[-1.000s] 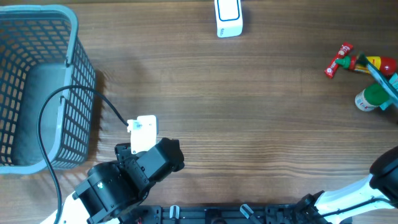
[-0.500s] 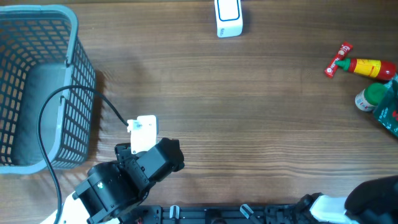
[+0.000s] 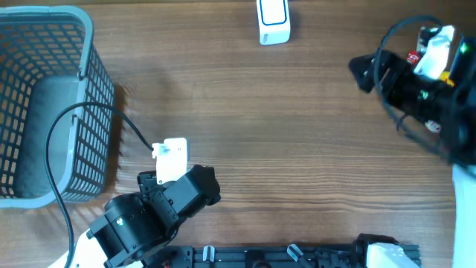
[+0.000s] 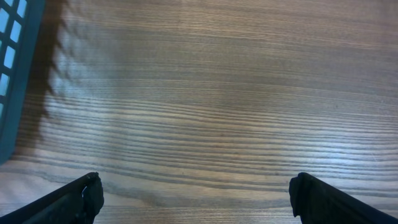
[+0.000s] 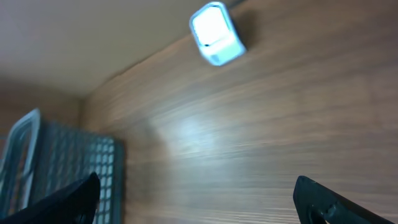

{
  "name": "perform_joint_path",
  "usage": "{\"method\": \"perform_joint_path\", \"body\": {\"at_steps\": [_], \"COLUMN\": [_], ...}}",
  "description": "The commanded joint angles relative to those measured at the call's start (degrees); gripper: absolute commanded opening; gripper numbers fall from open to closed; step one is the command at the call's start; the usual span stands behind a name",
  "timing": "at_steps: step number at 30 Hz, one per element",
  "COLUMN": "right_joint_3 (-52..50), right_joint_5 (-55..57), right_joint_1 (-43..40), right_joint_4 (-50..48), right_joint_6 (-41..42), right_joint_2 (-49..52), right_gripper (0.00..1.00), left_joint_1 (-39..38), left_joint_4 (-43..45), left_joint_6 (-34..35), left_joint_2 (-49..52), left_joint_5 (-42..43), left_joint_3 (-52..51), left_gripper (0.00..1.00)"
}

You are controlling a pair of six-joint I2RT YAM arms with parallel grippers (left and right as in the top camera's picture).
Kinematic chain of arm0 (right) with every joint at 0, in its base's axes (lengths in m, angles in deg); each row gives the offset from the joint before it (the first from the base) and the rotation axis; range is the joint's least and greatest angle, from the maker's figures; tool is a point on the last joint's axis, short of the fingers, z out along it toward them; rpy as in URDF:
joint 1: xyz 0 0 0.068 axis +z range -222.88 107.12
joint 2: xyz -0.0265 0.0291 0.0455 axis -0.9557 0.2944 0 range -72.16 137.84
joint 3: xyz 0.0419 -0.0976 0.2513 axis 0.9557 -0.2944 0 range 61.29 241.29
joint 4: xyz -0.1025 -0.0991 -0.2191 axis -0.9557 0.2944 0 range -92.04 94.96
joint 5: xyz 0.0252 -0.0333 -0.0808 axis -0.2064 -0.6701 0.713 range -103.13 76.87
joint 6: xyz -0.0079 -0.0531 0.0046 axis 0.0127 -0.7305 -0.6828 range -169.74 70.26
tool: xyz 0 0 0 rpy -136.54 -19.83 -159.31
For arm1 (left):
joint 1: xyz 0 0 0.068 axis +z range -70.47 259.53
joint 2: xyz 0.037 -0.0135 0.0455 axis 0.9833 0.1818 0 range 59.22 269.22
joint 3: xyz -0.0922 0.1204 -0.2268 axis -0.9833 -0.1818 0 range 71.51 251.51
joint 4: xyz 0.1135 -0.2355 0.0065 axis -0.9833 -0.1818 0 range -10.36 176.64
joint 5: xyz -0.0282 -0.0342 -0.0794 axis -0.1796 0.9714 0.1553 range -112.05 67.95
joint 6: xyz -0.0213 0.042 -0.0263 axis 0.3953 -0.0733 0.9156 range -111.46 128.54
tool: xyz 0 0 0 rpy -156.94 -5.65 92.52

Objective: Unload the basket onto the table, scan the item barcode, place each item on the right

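Wood-grain brown table (image 3: pixel 297 149) under both arms. At its far edge, near the middle, a white box-shaped scanner with a blue rim (image 3: pixel 273 21), standing alone on bare wood. At the left end, a blue-grey plastic mesh basket (image 3: pixel 44 104), with a thin black cable (image 3: pixel 134 130) arching over its near wall toward the left arm (image 3: pixel 156 212). That arm sits low at the near edge, just beside the basket, its white tip pointing away across the table.

Left gripper (image 4: pixel 196 190) released: black fingertips (image 4: pixel 81 199) spread to the bottom corners of the wrist view, only bare wood between them and a strip of basket wall at the left edge.

Right arm (image 3: pixel 424 89) blurred over the far right corner, well apart from the scanner. Right gripper (image 5: pixel 196 193) likewise released, its fingers (image 5: pixel 323 199) wide apart and grasping nothing, looking across the table toward scanner and basket.

Beneath the right arm in the overhead view, a small red-and-yellow item (image 3: pixel 413 56), mostly covered. Shape and label impossible to tell, and whether touched by the arm likewise.
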Motion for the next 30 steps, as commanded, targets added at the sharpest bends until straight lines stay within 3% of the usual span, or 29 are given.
{"method": "perform_joint_path", "body": {"at_steps": [1, 6, 11, 16, 19, 25, 30], "right_joint_3": [0.09, 0.09, 0.07, -5.97, -18.10, -49.18, -65.68], "right_joint_5": [-0.22, 1.88, 3.52, 9.22, 7.37, 4.79, 6.86], "right_joint_1": [2.51, 2.51, 2.51, 2.51, 2.51, 2.51, 4.92], "right_joint_4": [0.61, 3.37, 5.46, 6.40, -2.40, -31.43, -49.33], "right_joint_6": [2.60, 3.72, -23.50, -29.86, -31.85, -29.35, -26.25], "right_joint_2": [-6.69, -11.47, -14.56, -21.81, -30.62, -53.31, -67.71], "right_gripper": [1.00, 1.00, 1.00, 1.00, 1.00, 1.00, 1.00], "left_joint_1": [-0.11, -0.11, -0.11, -0.11, -0.11, -0.11, -0.11], "left_joint_4": [0.04, 0.04, 0.04, 0.04, 0.04, 0.04, 0.04], "left_joint_6": [0.94, 0.94, 0.94, 0.94, 0.94, 0.94, 0.94], "left_joint_2": [0.02, 0.02, 0.02, 0.02, 0.02, 0.02, 0.02], "left_joint_5": [-1.16, -1.16, -1.16, -1.16, -1.16, -1.16, -1.16], "left_joint_3": [0.11, 0.11, 0.11, 0.11, 0.11, 0.11, 0.11], "left_gripper": [1.00, 1.00, 1.00, 1.00, 1.00, 1.00, 1.00]}}
